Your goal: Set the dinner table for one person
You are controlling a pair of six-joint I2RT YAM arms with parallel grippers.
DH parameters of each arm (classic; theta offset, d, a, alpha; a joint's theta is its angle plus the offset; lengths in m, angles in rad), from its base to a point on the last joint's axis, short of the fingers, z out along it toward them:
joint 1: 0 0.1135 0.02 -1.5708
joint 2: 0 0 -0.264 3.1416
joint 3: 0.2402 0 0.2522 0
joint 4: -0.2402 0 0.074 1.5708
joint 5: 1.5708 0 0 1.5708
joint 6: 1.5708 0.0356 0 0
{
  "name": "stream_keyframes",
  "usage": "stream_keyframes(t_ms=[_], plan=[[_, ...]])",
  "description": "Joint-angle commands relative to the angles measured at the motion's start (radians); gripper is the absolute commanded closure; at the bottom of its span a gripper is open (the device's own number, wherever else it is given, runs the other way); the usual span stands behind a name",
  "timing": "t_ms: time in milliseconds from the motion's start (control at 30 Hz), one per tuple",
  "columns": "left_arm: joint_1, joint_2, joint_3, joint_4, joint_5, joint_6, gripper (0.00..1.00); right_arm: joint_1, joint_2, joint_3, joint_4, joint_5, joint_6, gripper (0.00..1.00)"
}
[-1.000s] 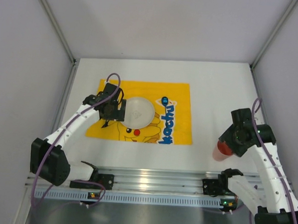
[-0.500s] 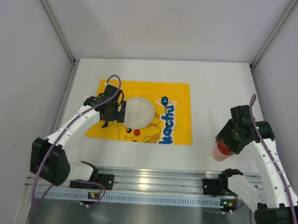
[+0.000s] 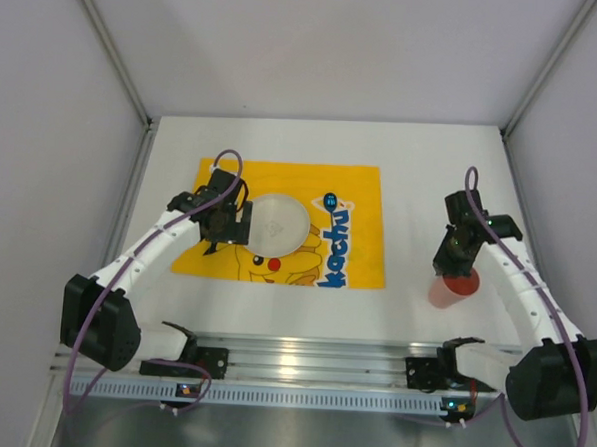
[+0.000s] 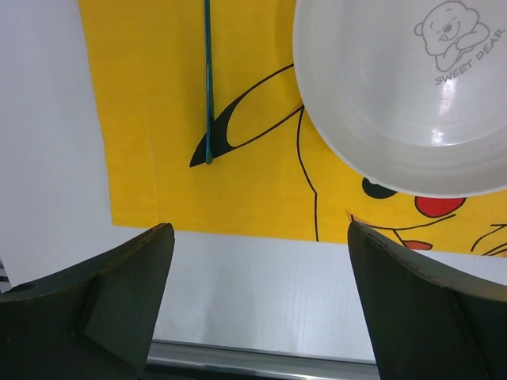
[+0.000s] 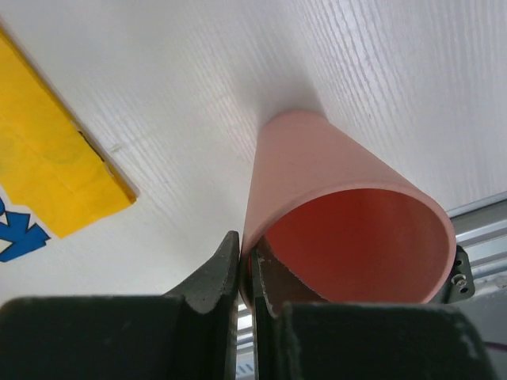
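The white dinner table (image 3: pixel 431 170) carries a yellow Pikachu-print cloth (image 3: pixel 360 187) with a white plate (image 3: pixel 279 222) on it. My left gripper (image 3: pixel 223 230) hovers open over the cloth's near left part, beside the plate (image 4: pixel 396 95); nothing lies between its fingers (image 4: pixel 260 229). A thin teal stick (image 4: pixel 207 79) lies on the cloth left of the plate. To the right of the cloth a red cup (image 3: pixel 453 290) stands upright on the bare table. My right gripper (image 5: pixel 247 253) is shut on the cup (image 5: pixel 333 166), one finger inside the rim and one outside.
A ribbed aluminium rail (image 3: pixel 311 359) runs along the near edge, just in front of the cup (image 5: pixel 475 214). Grey walls enclose the table on three sides. The cloth's corner (image 5: pixel 47 174) lies left of the cup.
My right arm swung in over the cup and its jaws closed on the rim. The cup shifted slightly away from the rail. The left arm stayed almost still.
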Motion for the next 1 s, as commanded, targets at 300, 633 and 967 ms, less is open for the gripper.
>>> stream_keyframes(t_ms=[300,633,967], plan=[[-0.002,-0.013,0.039,-0.012,-0.022,-0.028,0.04,0.09,0.429,0.674,0.034,0.009,-0.134,1.0],[-0.002,-0.086,0.013,-0.073,-0.05,-0.063,0.04,0.265,1.131,1.561,-0.074,-0.042,-0.157,1.0],[-0.002,-0.122,0.013,-0.113,-0.093,-0.094,0.04,0.307,1.293,1.563,0.043,-0.042,-0.117,1.0]])
